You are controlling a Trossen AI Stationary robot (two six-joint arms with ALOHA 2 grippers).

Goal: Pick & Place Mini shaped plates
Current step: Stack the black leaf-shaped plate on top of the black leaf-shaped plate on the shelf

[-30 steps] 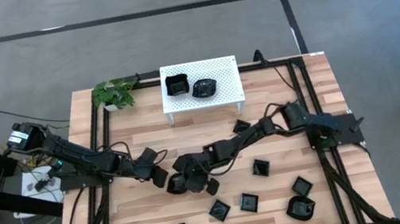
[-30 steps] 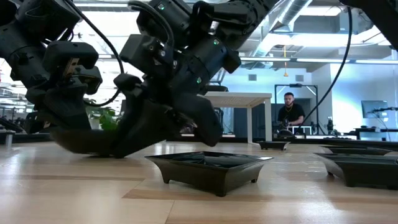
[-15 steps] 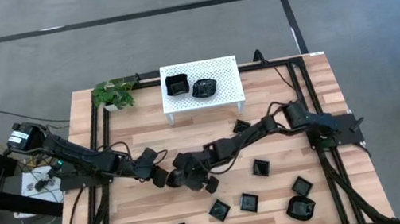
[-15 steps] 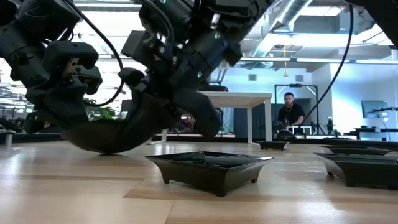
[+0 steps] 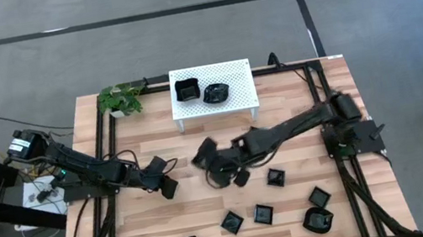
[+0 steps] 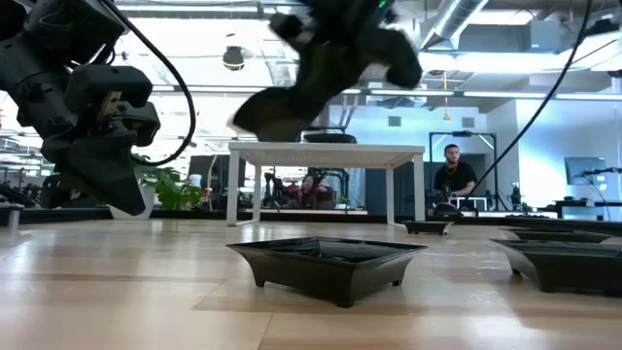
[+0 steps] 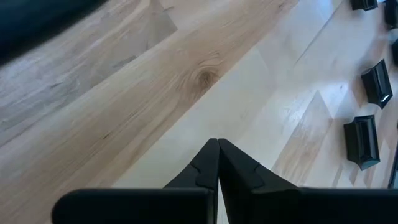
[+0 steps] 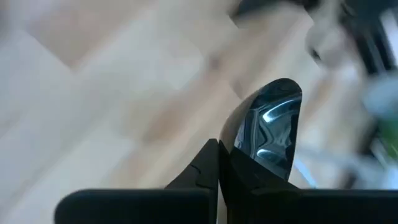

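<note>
— Plates (image 5: 262, 213) lie loose across the near side of the table (image 5: 295, 105). Which one do we have?

— We have a rounded plate (image 8: 270, 130). A moment ago our right gripper (image 8: 217, 163) was down on the boards at mid-table, just beside the left gripper (image 5: 168, 185). Now it is clenched on that plate's rim and has swung it up and away.

— Where is the plate now?

— Off the wood, in the air between mid-table and the white rack (image 5: 230, 77), tilted on edge. In the low view it hangs about level with the rack's top.

— And the left gripper?

— It hangs low over the boards where it was, fingers pressed together on nothing.

— What does that mean for us?

— We judge the pick done and the carry under way. Two dishes (image 5: 186, 89) already sit on the rack's left half, so we reckon this one goes on the bare right part. Our grip is only on the rim, so we should set it down gently.
</note>
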